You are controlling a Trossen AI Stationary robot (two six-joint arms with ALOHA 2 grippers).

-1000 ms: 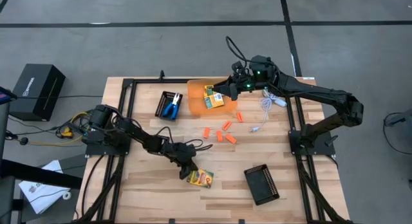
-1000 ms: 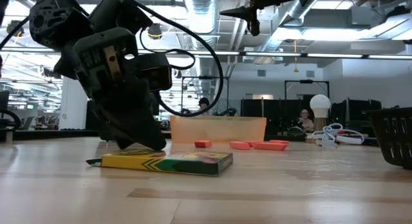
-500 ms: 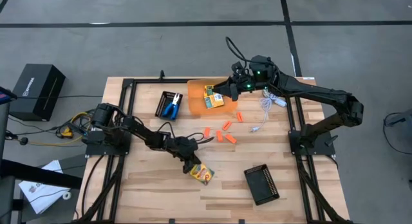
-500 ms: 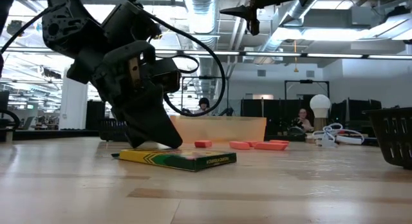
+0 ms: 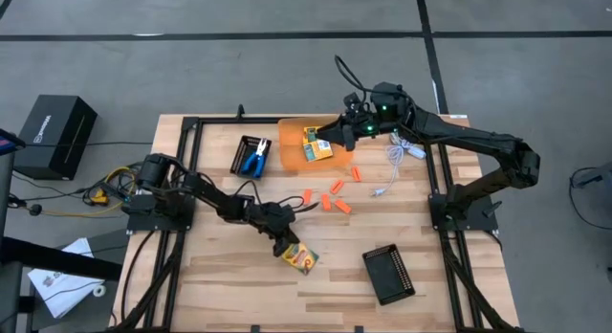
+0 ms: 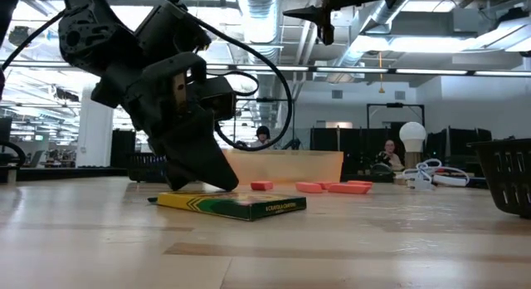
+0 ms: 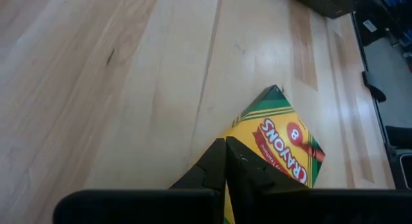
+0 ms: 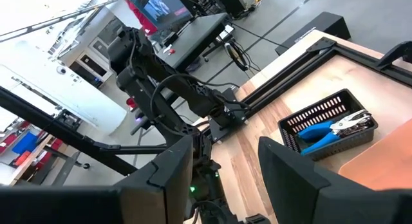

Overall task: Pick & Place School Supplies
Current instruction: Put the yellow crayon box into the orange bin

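Observation:
A yellow-and-green crayon box [image 5: 302, 261] lies flat on the wooden table near the middle front, also seen in the low view [image 6: 249, 207]. My left gripper [image 5: 285, 245] is shut, and its tips are down on the end of the box nearer the left arm. My right gripper [image 5: 328, 137] hangs open and holds nothing, high over the orange tray [image 5: 292, 142] at the back, where a second crayon box [image 5: 316, 145] lies. Several orange sticks [image 5: 331, 198] lie loose on the table between the two. Blue-handled pliers [image 5: 253, 161] lie in a black tray. My left gripper has its shut fingers [image 7: 225, 163] on the crayon box's end edge [image 7: 248, 130], at the end nearer the left arm. The fingers slant down from the table's left. The box lies flat on the wood, and the low view shows the fingertips [image 6: 214, 183] on its top edge.
A black ridged tray [image 5: 387, 274] stands at the front right. A white cable [image 5: 392, 161] lies at the back right, next to the orange sticks. Black frame rails [image 5: 188, 180] run along both table sides. People sit in the room beyond the table [image 6: 388, 152].
My left gripper has moved a little toward the table's right edge, staying shut, and has pushed the crayon box. The box has turned on the table and slid slightly toward the far right, still lying flat.

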